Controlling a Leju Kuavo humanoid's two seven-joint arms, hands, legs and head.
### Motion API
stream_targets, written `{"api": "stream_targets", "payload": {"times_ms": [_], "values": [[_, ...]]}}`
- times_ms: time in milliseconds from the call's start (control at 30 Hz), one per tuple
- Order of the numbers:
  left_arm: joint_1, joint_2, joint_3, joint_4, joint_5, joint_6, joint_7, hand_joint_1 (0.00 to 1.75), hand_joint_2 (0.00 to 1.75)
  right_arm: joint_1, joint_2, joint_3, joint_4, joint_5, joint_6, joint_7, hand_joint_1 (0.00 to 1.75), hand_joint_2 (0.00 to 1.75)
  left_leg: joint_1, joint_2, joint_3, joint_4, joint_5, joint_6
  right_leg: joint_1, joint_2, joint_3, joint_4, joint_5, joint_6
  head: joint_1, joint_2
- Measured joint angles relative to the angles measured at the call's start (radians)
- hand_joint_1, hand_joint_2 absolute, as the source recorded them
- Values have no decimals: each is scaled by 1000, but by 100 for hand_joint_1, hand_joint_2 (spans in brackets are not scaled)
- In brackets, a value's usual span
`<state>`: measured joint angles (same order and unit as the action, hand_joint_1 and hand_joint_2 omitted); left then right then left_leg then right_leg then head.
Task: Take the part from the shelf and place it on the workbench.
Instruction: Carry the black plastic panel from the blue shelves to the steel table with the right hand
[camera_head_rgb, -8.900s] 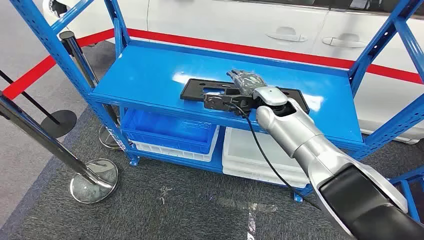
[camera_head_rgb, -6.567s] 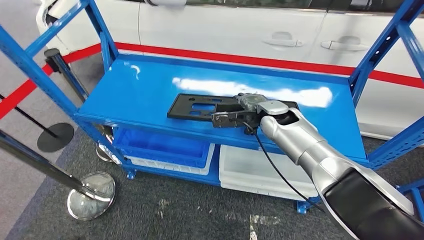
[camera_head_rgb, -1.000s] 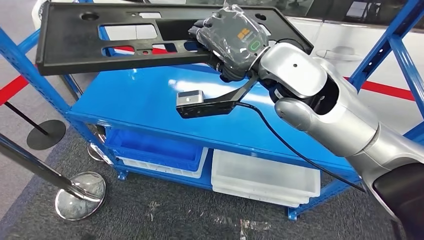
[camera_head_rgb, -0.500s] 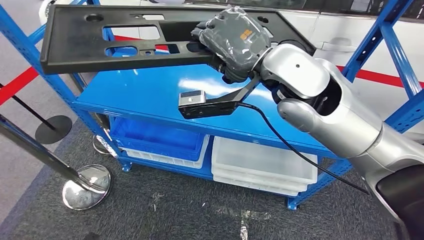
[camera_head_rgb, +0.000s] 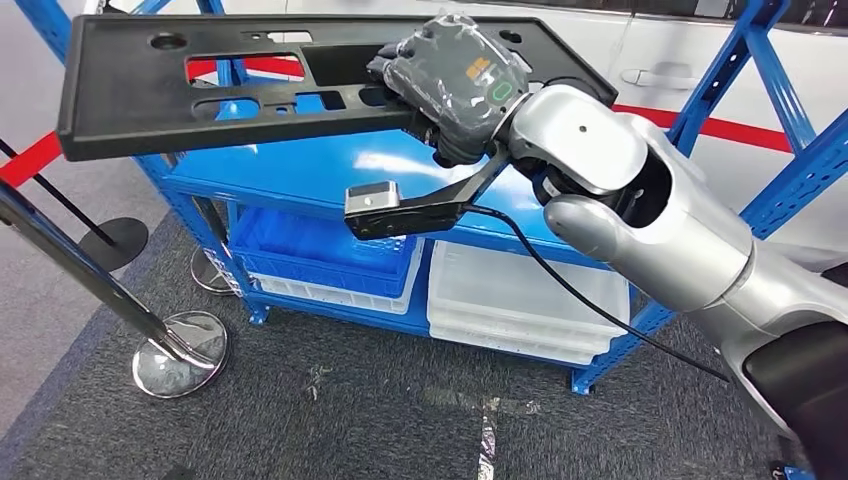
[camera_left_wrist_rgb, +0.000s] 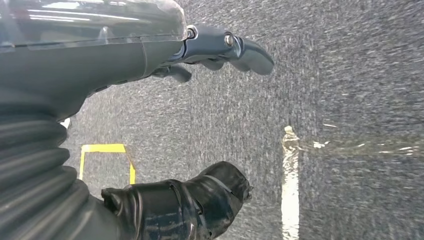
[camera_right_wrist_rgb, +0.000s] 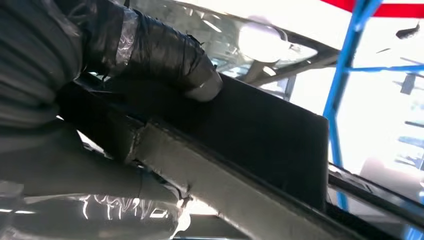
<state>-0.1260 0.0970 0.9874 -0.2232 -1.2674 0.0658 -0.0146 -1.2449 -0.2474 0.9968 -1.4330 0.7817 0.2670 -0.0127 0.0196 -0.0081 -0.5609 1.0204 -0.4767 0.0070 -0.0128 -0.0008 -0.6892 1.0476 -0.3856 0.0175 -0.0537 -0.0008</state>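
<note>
Gripping the black part (camera_head_rgb: 250, 85), right hand (camera_head_rgb: 455, 85) holds it up above the blue shelf (camera_head_rgb: 330, 175). Stanchion (camera_head_rgb: 150, 330), bins (camera_head_rgb: 320, 265) and white car (camera_head_rgb: 650, 60) nearby. Left wrist view: left hand (camera_left_wrist_rgb: 150, 125) spread over grey carpet (camera_left_wrist_rgb: 350, 100), holding nothing.

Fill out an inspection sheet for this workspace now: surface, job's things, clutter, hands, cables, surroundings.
Surface: blue shelf top is bare where visible; workbench not seen.
Job's things: black part, a flat plate with cutouts, held in the air above the shelf.
Clutter: blue bin and white bins on the lower shelf.
Hands: right hand grips the part; left hand holds nothing, fingers apart, above grey floor.
Cables: black cable hangs from the right wrist.
Surroundings: white car, stanchion base, grey carpet.
</note>
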Motion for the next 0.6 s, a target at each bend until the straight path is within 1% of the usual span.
{"api": "stream_targets", "payload": {"times_ms": [33,67,100,133,167,200,233,267,300,333,367,400,433,467,500,533,567,600], "values": [[-1,0,-1,0,0,0,1,0,175,0,0,0,0,-1,0,0,175,175,2,3,-11,-3,12,11,0,1,-14,35,-39,2,2,0],[-1,0,-2,0,0,0,2,0,175,-1,0,0,0,-3,1,0,175,175,1,6,-23,-2,23,19,-2,1,-31,90,-92,3,4,0],[-2,0,-3,0,0,0,4,0,175,-2,0,1,1,-6,1,0,175,175,0,6,-39,-1,34,23,-2,1,-49,157,-141,4,5,0],[-2,0,-4,0,0,-1,4,0,175,-2,0,2,1,-9,2,0,175,175,-2,7,-55,0,45,25,-2,1,-61,220,-176,5,6,0],[-2,0,-5,0,0,-1,5,0,175,-1,0,3,1,-11,3,0,175,175,-3,7,-71,2,57,25,-1,1,-62,263,-186,6,7,0],[-2,0,-6,0,0,-2,5,0,175,-1,0,5,1,-14,4,-1,175,175,-5,7,-88,4,68,25,-1,1,-48,274,-174,5,7,0],[-2,0,-6,0,1,-3,5,0,175,-2,0,6,1,-15,6,-1,175,175,-6,7,-104,6,78,24,0,1,-19,255,-150,2,7,0],[-2,0,-6,0,1,-3,6,0,175,-2,0,6,1,-17,8,-1,175,175,-6,6,-118,8,89,22,2,1,27,203,-125,-3,7,0],[-2,-1,-7,0,0,-3,6,0,175,-4,0,6,2,-17,8,-1,175,175,-7,5,-131,10,99,18,5,1,82,131,-120,-9,7,0],[-2,-1,-7,0,0,-4,7,0,175,-6,2,6,2,-18,8,-1,175,175,-8,4,-140,11,109,14,9,1,128,65,-122,-14,5,0],[-2,-1,-7,0,0,-4,9,0,175,-9,4,6,2,-18,8,-1,175,175,-8,3,-144,9,119,9,13,1,159,14,-128,-18,5,0],[-1,-1,-7,0,0,-5,11,0,175,-13,6,7,2,-18,8,-1,175,175,-7,3,-146,4,131,2,17,1,170,-14,-134,-21,7,0],[0,0,-7,0,0,-6,12,0,175,-15,7,7,2,-18,9,-1,175,175,-7,3,-146,-4,144,-5,18,1,167,-23,-124,-24,9,0],[0,0,-7,0,0,-6,13,0,175,-18,7,7,3,-18,10,0,175,175,-5,2,-149,-11,152,-12,16,0,160,-30,-111,-30,13,0],[1,0,-7,0,0,-7,14,0,175,-20,8,7,4,-18,11,0,175,175,-5,2,-156,-8,141,-17,12,-2,153,-37,-97,-37,13,0],[2,0,-7,0,0,-8,15,0,175,-20,10,7,4,-18,11,0,175,175,-4,1,-166,10,112,-22,8,-4,144,-44,-82,-45,11,0],[2,0,-7,0,0,-8,16,0,175,-21,11,7,4,-18,12,-1,175,175,-1,2,-180,52,63,-26,5,-5,132,-47,-68,-50,10,0],[2,0,-7,0,0,-9,17,0,175,-21,13,8,4,-18,12,-1,175,175,-1,3,-195,112,8,-31,5,-5,118,-47,-55,-54,8,0]]}}
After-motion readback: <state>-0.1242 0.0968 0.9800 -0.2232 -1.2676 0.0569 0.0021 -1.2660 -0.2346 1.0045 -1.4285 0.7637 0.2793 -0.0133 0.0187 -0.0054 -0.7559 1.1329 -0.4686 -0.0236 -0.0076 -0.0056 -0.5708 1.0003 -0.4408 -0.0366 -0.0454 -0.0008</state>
